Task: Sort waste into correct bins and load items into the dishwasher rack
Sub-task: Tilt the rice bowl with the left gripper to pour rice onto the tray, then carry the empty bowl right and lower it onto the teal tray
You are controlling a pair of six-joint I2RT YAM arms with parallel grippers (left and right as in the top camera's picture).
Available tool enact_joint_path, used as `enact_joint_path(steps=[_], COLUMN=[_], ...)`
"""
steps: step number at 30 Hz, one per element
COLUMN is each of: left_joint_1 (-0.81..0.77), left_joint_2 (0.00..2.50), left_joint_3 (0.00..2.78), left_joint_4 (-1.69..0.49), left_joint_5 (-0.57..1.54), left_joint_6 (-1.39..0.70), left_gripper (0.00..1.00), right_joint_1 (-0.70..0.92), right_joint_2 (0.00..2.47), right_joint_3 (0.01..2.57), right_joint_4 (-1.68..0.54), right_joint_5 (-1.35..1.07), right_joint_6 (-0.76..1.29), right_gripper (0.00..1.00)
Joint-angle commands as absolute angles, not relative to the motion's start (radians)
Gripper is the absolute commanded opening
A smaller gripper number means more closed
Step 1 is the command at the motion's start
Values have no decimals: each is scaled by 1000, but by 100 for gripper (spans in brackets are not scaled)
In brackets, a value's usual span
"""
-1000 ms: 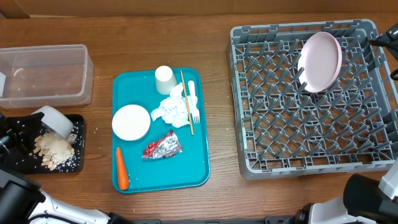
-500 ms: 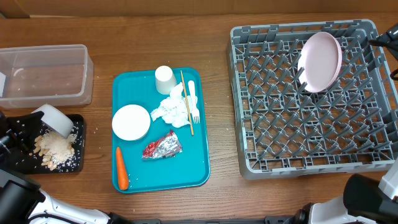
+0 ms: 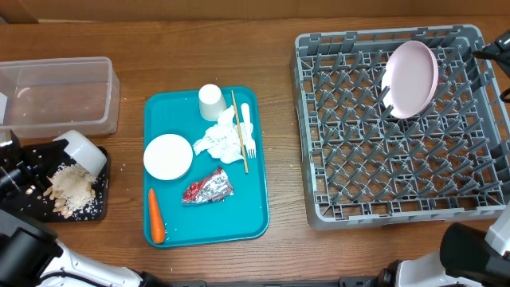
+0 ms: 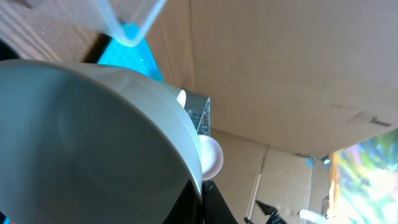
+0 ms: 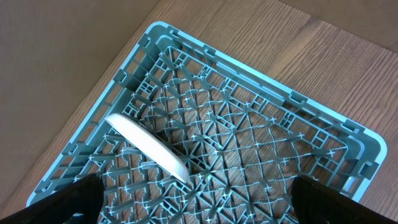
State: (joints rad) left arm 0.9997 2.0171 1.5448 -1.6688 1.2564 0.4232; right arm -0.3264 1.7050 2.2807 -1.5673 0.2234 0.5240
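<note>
White small bowl [image 3: 84, 151] is clamped by its rim in the left gripper [image 4: 200, 198], jaws closed on it. It is tilted over the black tray [image 3: 97, 210], where pale nuts and crumbs [image 3: 72, 191] lie just beneath it. The clear tub [image 3: 111, 96] stands just beyond this gripper. The right gripper [image 5: 199, 204] hangs above the grey rack [image 5: 261, 143], jaws wide apart and holding nothing; below it the pink-white plate [image 5: 149, 149] stands on edge among the pegs. Between both grippers lies the teal tray [image 3: 247, 215] with a second bowl [image 3: 168, 156], cup [image 3: 209, 102], napkin [image 3: 219, 142], stick [image 3: 239, 131], fork [image 3: 247, 127], foil wrapper [image 3: 209, 188] and carrot [image 3: 156, 215].
</note>
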Motion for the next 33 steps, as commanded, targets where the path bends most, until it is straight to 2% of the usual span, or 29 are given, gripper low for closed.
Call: enact_joint_path(steps=[1, 8, 14, 19, 25, 29, 33], left_joint_1=[977, 838, 605, 355, 71, -47, -93], left_joint_2=[1902, 1752, 1644, 1630, 1682, 1738, 1808], left_joint_3=[1597, 1650, 1666, 1666, 1666, 1666, 1666], left_joint_4=[-1672, -1576, -1303, -1175, -1049, -982, -947], left_joint_5=[1273, 1135, 753, 532, 173, 1, -116], left_joint_6=[483, 281, -111, -237, -349, -391, -403], left_gripper=[4, 4, 4, 4, 4, 4, 4], right_joint_1=[-327, -327, -327, -327, -327, -327, -327], right_joint_2=[1708, 1708, 1708, 1708, 1708, 1708, 1708], right_joint_3=[2278, 2278, 2278, 2278, 2278, 2278, 2279], right_joint_4=[-1566, -1566, -1566, -1566, -1566, -1566, -1566], right_joint_5=[223, 223, 223, 223, 223, 223, 223], right_joint_6=[532, 532, 532, 532, 532, 532, 532], right_gripper=[100, 100, 100, 100, 100, 100, 100])
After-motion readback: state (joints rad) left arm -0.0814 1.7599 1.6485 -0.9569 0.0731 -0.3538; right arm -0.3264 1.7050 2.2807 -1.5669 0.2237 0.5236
